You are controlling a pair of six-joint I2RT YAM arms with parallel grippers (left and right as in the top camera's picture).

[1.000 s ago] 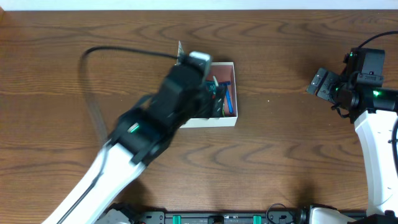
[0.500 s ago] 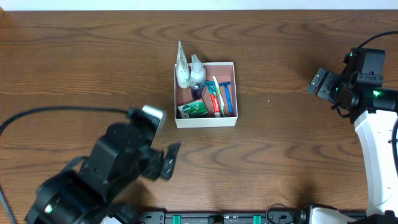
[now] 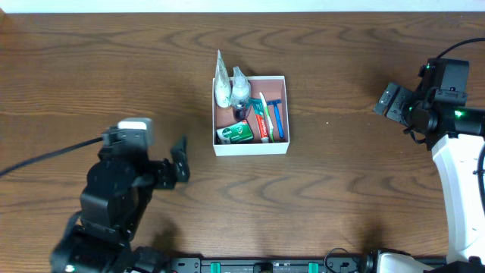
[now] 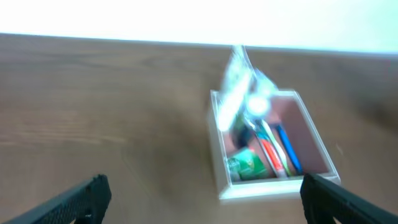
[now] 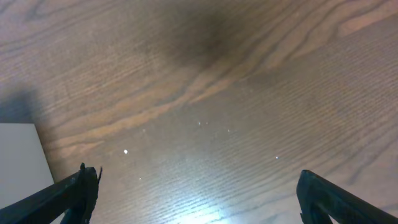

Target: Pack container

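Observation:
The container (image 3: 251, 149), a white box with a pinkish inside, sits mid-table. In it are a white pouch (image 3: 221, 85), a clear bottle (image 3: 240, 87), a green pack (image 3: 236, 133), a red-and-white tube (image 3: 262, 117) and a blue-handled item (image 3: 276, 117). My left gripper (image 3: 179, 163) stands open, left of and nearer than the box, nothing between its fingers. The left wrist view is blurred; the container (image 4: 273, 188) lies ahead of the open left gripper (image 4: 208, 202), towards the right finger. My right gripper (image 3: 391, 104) is open far to the right. In its wrist view the right gripper (image 5: 199, 199) spans bare wood.
The wooden table (image 3: 341, 189) surrounds the box. A black cable (image 3: 45, 155) trails left from the left arm. A white flat shape (image 5: 18, 162) shows at the left edge of the right wrist view. The table's far edge (image 4: 124, 38) meets a white background.
My left arm has drawn back from over the container to the front left of the table, uncovering the box and its contents. The right arm has not moved.

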